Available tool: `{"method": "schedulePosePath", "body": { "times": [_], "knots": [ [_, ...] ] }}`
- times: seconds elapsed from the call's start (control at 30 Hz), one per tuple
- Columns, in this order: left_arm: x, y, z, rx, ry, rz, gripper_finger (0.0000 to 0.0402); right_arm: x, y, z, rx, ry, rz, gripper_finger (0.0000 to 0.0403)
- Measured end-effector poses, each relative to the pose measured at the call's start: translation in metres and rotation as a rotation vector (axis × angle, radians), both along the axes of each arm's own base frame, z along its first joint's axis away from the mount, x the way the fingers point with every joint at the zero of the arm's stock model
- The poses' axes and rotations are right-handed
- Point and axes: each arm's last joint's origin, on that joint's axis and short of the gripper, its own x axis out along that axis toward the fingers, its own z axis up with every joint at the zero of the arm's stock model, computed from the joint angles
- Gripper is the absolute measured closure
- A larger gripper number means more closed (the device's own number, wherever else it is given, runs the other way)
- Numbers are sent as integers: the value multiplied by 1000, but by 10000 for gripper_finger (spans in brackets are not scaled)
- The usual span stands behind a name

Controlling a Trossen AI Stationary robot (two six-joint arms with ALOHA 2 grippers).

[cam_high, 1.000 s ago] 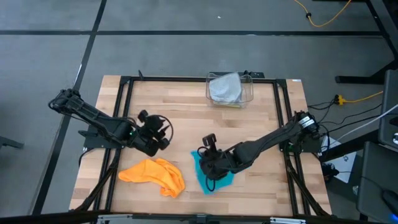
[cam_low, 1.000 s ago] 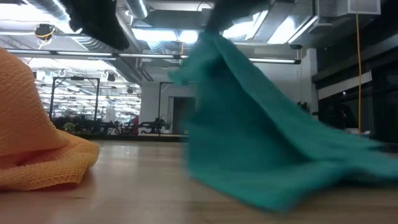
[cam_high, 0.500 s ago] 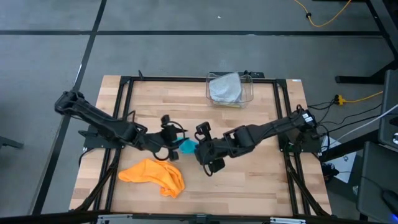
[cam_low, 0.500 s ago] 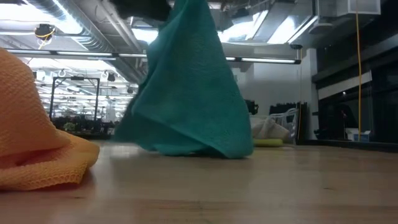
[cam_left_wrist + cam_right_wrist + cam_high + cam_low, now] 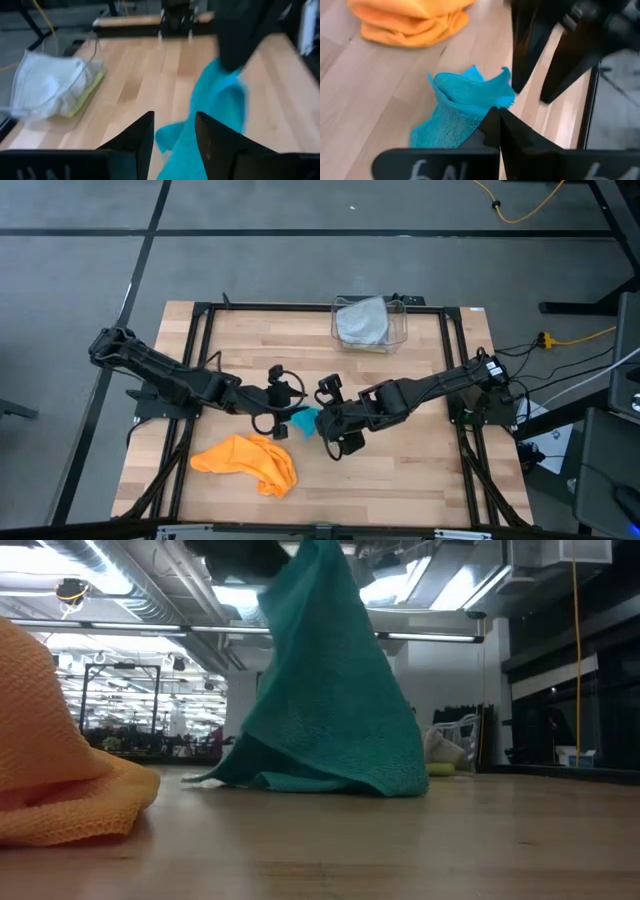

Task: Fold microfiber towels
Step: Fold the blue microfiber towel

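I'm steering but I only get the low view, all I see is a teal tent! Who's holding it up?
Observer: The right gripper, shut on the teal towel.
Operator: Where's the other one?
Observer: The left gripper is open, right beside the cloth.
Operator: Any more towels besides the orange one?
Observer: Yes, a grey towel sits in the clear bin at the table's far edge.
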Motion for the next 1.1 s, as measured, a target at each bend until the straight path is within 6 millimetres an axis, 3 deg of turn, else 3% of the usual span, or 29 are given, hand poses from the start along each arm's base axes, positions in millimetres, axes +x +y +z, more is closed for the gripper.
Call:
{"method": "schedulePosePath", "body": {
  "times": [0.23,0.57,0.77,0.87,1.0,1.1],
  "knots": [
    [-5,-11,10,3,-73,-27,266,-2,-1,-2,10,19,-22,402],
    [15,-1,-18,-24,65,-85,266,0,0,-1,13,2,-20,402],
    [14,11,-25,-2,141,-39,268,-1,1,-2,13,3,-18,402],
    [11,11,-29,33,192,-54,294,-1,0,-2,13,3,-19,400],
    [11,11,-29,58,204,-69,380,-1,0,-2,15,2,-22,383],
    [12,11,-28,70,183,-60,393,-1,0,-2,16,2,-22,374]
  ]
}}
